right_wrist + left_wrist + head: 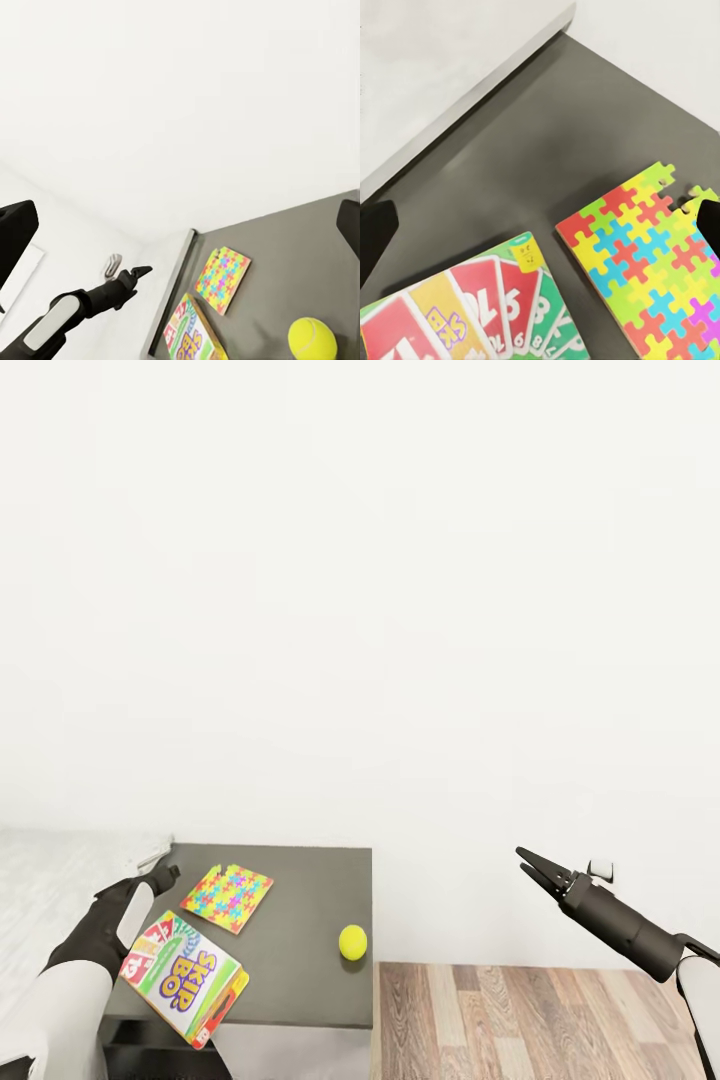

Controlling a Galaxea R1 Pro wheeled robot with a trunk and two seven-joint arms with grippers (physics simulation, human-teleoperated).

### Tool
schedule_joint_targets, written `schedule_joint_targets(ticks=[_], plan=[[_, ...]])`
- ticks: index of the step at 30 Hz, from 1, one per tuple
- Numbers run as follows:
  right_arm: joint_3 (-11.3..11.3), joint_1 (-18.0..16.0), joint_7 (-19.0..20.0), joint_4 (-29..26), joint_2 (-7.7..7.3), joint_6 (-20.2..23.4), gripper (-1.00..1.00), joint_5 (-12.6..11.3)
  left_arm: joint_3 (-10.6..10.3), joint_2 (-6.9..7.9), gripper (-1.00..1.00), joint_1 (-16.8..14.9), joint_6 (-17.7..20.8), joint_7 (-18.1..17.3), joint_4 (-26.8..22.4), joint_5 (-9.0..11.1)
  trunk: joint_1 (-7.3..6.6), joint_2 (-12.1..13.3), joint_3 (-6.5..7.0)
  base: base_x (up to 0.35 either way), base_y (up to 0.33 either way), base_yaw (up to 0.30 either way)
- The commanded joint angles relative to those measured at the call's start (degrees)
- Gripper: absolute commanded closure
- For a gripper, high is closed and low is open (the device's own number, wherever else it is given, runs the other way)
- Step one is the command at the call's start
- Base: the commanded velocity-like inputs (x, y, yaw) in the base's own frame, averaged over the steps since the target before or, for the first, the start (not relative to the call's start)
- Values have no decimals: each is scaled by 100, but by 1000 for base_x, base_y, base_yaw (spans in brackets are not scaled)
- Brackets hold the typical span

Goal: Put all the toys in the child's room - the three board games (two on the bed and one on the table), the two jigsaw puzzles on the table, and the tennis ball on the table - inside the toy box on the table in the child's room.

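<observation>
Our left gripper (pixel 170 873) hangs over the dark table's (pixel 300 960) far left corner, fingers spread apart, nothing in them. Right under it we've got the Skip-Bo board game (pixel 182 977), poking off the table's front edge, with the jigsaw puzzle (pixel 227 897) just beside it. The tennis ball (pixel 352 942) sits near the right edge. Our right gripper (pixel 530 866) floats well off to the right, fingers parted, empty.

"SKIP-BO" on board game box (pixel 182 978); card numbers 9, 8 on its cover.
</observation>
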Motion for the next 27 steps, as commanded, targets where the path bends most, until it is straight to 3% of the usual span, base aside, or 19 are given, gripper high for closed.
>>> schedule_joint_targets(ticks=[1, 7, 14, 20, 27], plan=[[-6, -6, 17, 0, 1, 28, -100, 3, -3, 3, -100, -4, 24, 45, -10, 61, 3, -14, -23, 0, 0, 0], [-6, -6, 13, 0, 3, 28, -100, 2, -3, 11, -100, -4, 16, 426, -9, 61, 3, -14, -79, 0, 0, 0], [-6, -6, 15, 0, 3, 28, -100, 1, -2, 1, -100, -4, -51, 566, -9, 61, 3, -14, -145, 0, 0, 0], [-6, -6, 16, 0, 3, 28, -100, 1, -3, -17, -100, -4, -805, 586, 184, 67, 3, -14, -202, 0, 0, 0], [-7, -6, 17, 0, 3, 28, -100, 2, -4, -27, -100, -4, -971, 588, 345, 69, 3, -14, -268, 0, 0, 0]])
